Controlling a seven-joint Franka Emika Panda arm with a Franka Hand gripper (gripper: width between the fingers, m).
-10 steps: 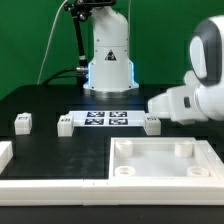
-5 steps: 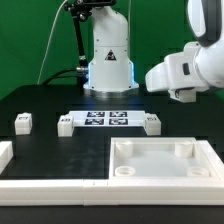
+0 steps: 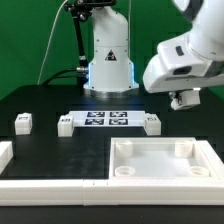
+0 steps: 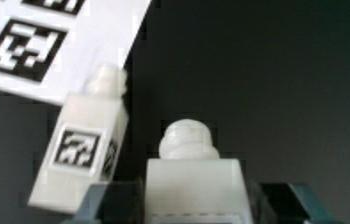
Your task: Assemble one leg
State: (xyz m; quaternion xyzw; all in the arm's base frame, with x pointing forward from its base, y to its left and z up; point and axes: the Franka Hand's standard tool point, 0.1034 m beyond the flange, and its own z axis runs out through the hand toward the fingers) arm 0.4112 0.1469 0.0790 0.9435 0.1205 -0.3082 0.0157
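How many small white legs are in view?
4: a leg far on the exterior view's left, a leg and another flanking the marker board, one held in the claw.

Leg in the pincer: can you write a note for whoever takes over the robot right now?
Pincer: shut on a leg, held off the table.
Spare leg: beside the marker board.
Tray: no leg in it yet.
Done: leg grasped.
Left: probably carry it to a socket in the tray and fit it.
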